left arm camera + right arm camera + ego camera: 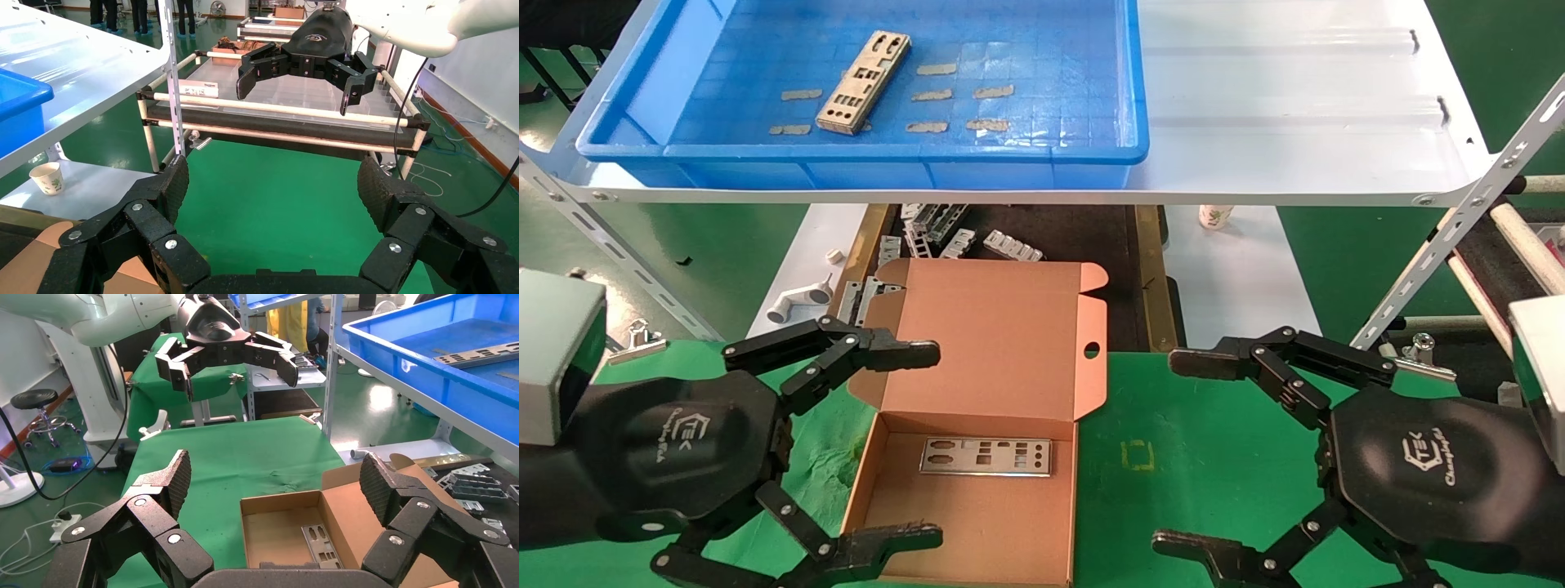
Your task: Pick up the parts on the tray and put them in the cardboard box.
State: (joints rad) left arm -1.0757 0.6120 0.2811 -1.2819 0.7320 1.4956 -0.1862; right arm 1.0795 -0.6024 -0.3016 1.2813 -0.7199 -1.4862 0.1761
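Both grippers hang spread wide and empty over the green table: the left gripper [932, 445] at the left edge of the cardboard box [977, 523], the right gripper [1173, 449] to its right, apart from it. One metal plate [986, 456] lies flat on the box floor. Farther off, on the white shelf [1295, 106], another plate [863, 81] rests in the blue tray [862, 159] among beige tape strips [993, 91].

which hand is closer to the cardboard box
Left. The left hand, open, reaches over the cardboard box's left wall. The right hand, also open, hovers over the green mat, clear of the box's right side.
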